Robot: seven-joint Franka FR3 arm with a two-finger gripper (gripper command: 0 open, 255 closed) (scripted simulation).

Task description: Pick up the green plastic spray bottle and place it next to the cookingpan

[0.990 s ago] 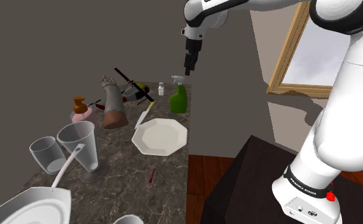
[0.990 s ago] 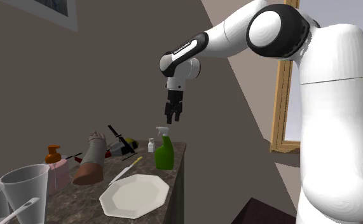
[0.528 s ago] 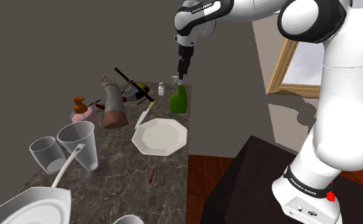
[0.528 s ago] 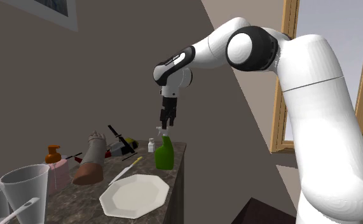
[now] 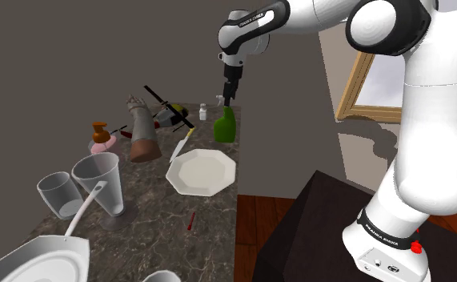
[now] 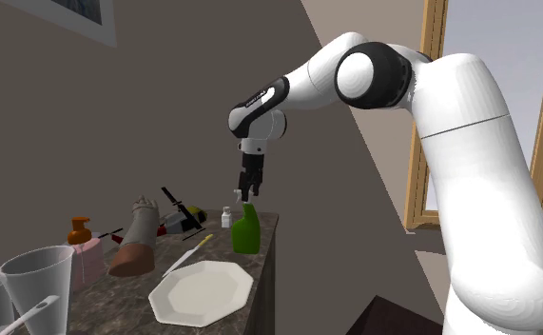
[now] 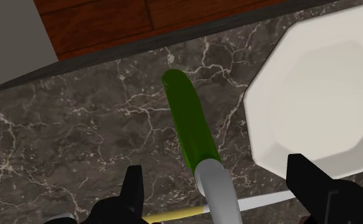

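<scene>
The green spray bottle (image 5: pixel 225 126) with a white spray head stands upright near the far corner of the dark marble counter (image 5: pixel 210 210), close to its edge. My gripper (image 5: pixel 228 95) hangs straight down with its fingers down around the spray head (image 6: pixel 242 196). In the wrist view the gripper (image 7: pixel 215 168) is open, its fingers (image 7: pixel 133 186) wide apart on either side of the bottle (image 7: pixel 189 124) and not touching it. A white pan-like dish (image 5: pixel 34 260) with a long handle (image 5: pixel 83 208) lies at the counter's near end.
A white octagonal plate (image 5: pixel 202 171) lies just in front of the bottle, with a knife (image 5: pixel 181 144) beside it. A small white bottle (image 5: pixel 203 112), a hand-shaped figure (image 5: pixel 141 128), an orange pump bottle (image 5: pixel 100 136) and two clear glasses (image 5: pixel 100 188) fill the shoulder view's left.
The arm swung in from higher up and to the shoulder view's right, then came down. The gripper's fingers are now down around the spray head. The bottle has not moved.
</scene>
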